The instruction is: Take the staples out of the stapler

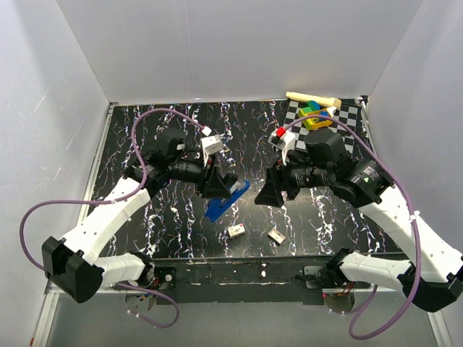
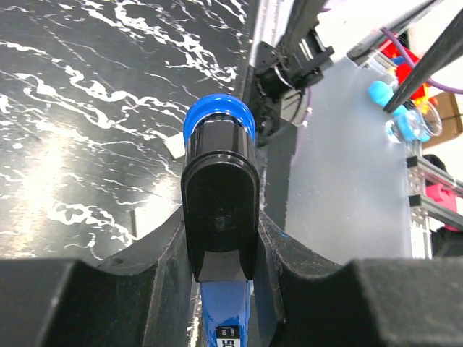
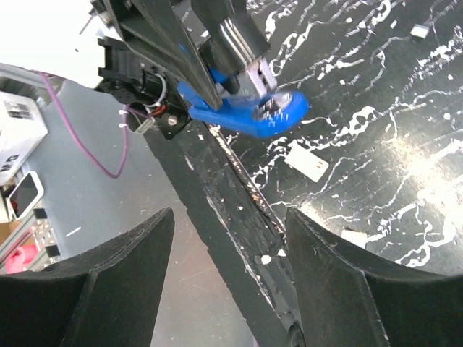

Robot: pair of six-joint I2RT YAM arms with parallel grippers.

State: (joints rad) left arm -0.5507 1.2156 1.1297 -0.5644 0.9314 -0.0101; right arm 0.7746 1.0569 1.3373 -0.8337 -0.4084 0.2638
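My left gripper (image 1: 217, 184) is clamped on the stapler (image 1: 228, 200), one finger on each flank, and holds it off the table (image 1: 145, 130) near the middle, between my two arms. My right gripper (image 1: 269, 189) has its fingers spread wide with nothing between them. It faces the stapler from my right, near it but not touching.

What matters is how the stapler's long axis lies against my open fingers. From above it runs on a slant, the far end toward my right arm and the blue end dropping toward the near-left. So my right fingers look at its side and upper end, not straight down its length. In the right wrist view the blue body sits ahead and above the gap between my fingers, with a pale metal part showing near its rounded end; it is too blurred to tell whether that is the staple channel.

My right arm is the free one and the nearer, so I judge the next reach is its job, coming in along that slant rather than across it.

Two small pale pieces (image 1: 236, 230) lie on the table below the stapler
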